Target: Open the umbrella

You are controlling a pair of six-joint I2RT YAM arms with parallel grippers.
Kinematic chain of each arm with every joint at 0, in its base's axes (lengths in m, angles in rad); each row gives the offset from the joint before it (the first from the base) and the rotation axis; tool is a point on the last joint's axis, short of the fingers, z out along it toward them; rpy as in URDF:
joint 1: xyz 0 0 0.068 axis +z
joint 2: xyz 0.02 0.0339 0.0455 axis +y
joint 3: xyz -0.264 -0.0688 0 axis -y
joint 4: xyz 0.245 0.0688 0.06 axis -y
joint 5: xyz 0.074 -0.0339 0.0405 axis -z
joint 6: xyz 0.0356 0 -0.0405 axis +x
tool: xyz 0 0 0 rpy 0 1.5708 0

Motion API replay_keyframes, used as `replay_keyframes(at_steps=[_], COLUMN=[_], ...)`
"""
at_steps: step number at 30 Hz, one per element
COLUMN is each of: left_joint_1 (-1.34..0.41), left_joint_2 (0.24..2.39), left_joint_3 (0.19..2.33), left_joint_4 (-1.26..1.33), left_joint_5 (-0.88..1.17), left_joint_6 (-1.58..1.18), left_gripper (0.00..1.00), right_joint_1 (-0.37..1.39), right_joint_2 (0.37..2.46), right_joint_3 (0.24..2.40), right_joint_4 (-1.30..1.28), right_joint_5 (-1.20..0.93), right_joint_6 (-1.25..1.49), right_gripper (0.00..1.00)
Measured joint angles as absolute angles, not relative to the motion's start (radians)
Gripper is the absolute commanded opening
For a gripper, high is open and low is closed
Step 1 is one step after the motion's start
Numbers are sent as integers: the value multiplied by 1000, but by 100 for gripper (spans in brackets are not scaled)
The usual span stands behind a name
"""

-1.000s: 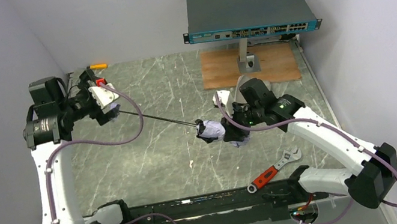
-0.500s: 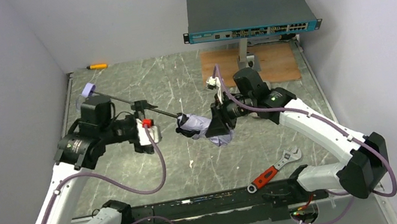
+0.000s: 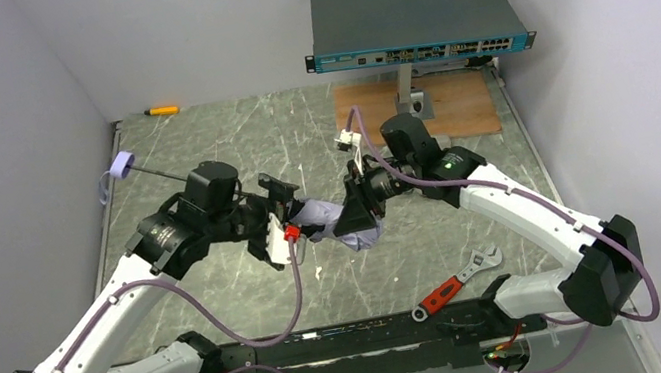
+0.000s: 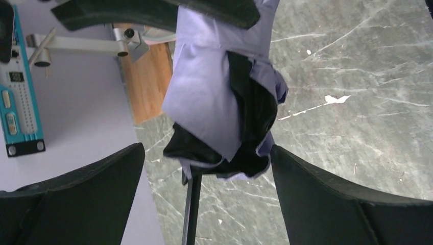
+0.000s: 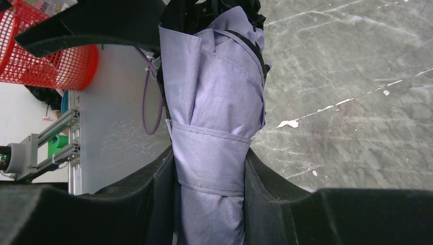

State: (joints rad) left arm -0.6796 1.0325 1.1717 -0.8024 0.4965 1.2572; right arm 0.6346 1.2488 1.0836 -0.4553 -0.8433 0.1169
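1. The umbrella (image 3: 327, 217) hung closed above the middle of the worktop (image 3: 225, 128), its lavender canopy bunched and black lining showing at one end.
2. The right jaws pinched the folded canopy across its strapped middle, with fabric pressed tight between them.
3. The left jaws stood spread wide, one on each side of the canopy's loose end and the thin black shaft (image 4: 193, 204), touching neither.
4. The shaft ran on towards the far left, ending in the pale handle (image 3: 122, 164) near the left wall.
5. A red-handled wrench (image 3: 445, 289) lay at the near right of the worktop, and a teal box (image 3: 416, 25) stood at the back.
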Motion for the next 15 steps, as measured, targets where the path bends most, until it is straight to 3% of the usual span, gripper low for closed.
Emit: replay_keyframes(at_steps=[2, 4, 8, 9, 10, 13, 15], left_joint_1=[-705, -732, -769, -773, -775, -778, -781], left_joint_2=[1037, 1047, 1073, 1077, 1078, 1070, 1058], left_joint_3=[1164, 1157, 1140, 1137, 1136, 1124, 1103], left_joint_4=[-797, -788, -764, -744, -737, -733, -712], left_joint_5=[490, 476, 455, 447, 445, 439, 443], left_joint_6=[1264, 1267, 1254, 1249, 1236, 1237, 1242], left_gripper=[99, 89, 30, 10, 0, 0, 0], right_joint_1=[638, 642, 652, 652, 652, 646, 646], right_joint_2=[1254, 1258, 1261, 1261, 1261, 1260, 1258], right_joint_3=[1084, 1084, 1095, 1099, 1100, 1110, 1118], right_joint_4=[-454, -454, -461, -470, -478, -504, -536], right_joint_5=[-848, -852, -860, -862, -864, -868, -872], right_joint_6=[117, 116, 105, 101, 97, 81, 51], right_gripper=[0, 0, 2, 9, 21, 57, 73])
